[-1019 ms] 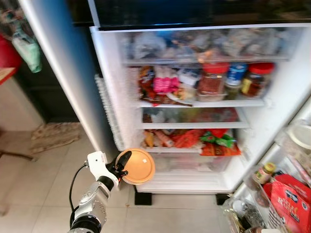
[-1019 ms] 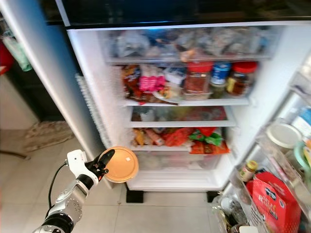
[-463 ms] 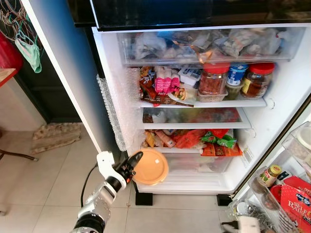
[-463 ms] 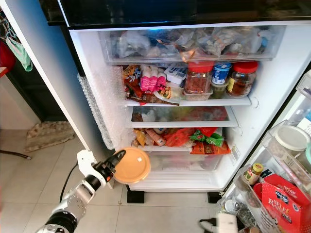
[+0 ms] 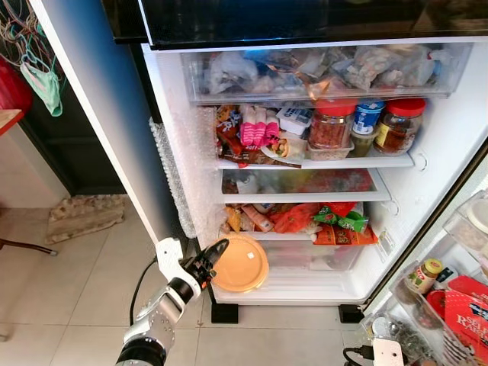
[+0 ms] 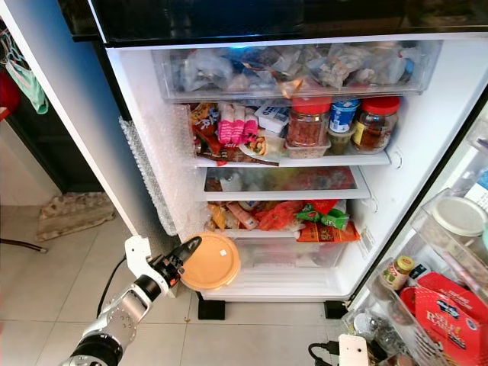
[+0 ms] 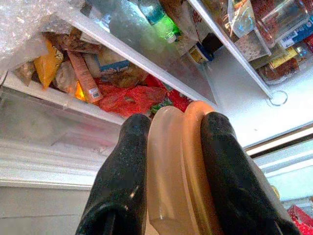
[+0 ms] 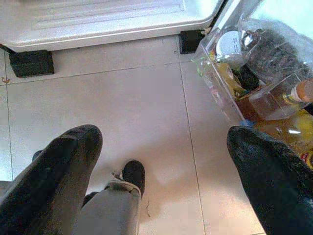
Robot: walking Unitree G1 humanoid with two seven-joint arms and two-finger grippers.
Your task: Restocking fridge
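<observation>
My left gripper (image 5: 216, 255) is shut on a round tub with an orange lid (image 5: 241, 263), held on edge at the fridge's lowest opening, in front of the clear bottom drawer (image 5: 313, 255). In the left wrist view both black fingers (image 7: 128, 161) clamp the tub (image 7: 173, 166) across its thickness, facing the packed lower shelf (image 7: 93, 88). The fridge (image 5: 450, 145) stands open with full shelves. My right gripper (image 8: 164, 142) hangs open over the tiled floor (image 8: 146, 98), nothing between its fingers.
The open door at the right carries bins with jars, bottles and a red packet (image 5: 465, 320). Red-lidded jars (image 5: 332, 126) crowd the upper shelf. A doormat (image 5: 84, 213) lies on the floor at the left. The door's lowest bin (image 8: 254, 73) sits close to my right gripper.
My left gripper has carried the tub rightward and closer to the fridge's bottom opening. The view has also shifted a little.
</observation>
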